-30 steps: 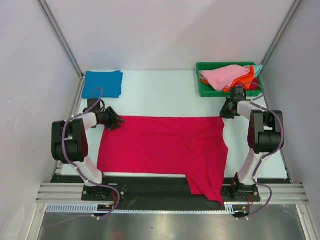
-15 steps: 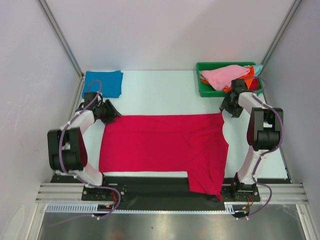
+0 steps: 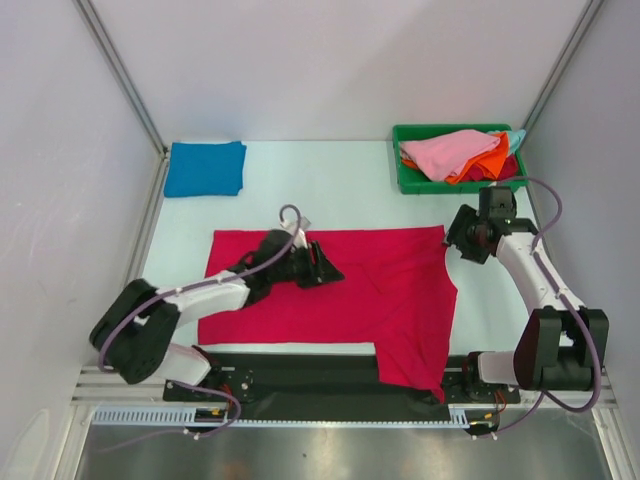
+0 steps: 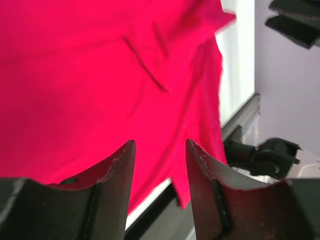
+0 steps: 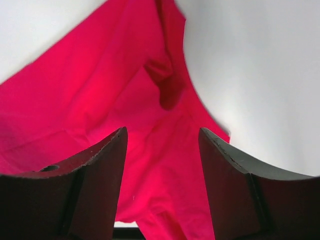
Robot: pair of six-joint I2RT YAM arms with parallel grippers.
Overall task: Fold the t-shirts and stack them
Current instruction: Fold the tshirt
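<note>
The crimson t-shirt (image 3: 380, 300) lies spread flat across the table, and its near right part hangs over the front edge. My left gripper (image 3: 332, 274) hovers open over the middle of the shirt. In the left wrist view the crimson cloth (image 4: 100, 75) fills the space beyond the empty left gripper (image 4: 160, 150). My right gripper (image 3: 456, 246) is open beside the shirt's far right corner. The right wrist view shows the right gripper (image 5: 162, 137) empty above the crimson cloth (image 5: 75, 110). A folded blue t-shirt (image 3: 205, 168) rests at the far left.
A green bin (image 3: 408, 182) at the far right holds pink (image 3: 445, 152) and orange (image 3: 485, 165) t-shirts piled loosely. White walls and metal posts close in both sides. A black rail runs along the table's front edge (image 3: 300, 365).
The left arm swung from the shirt's far left corner to over its middle. The right gripper opened, let go of the far right corner and drew back a little.
</note>
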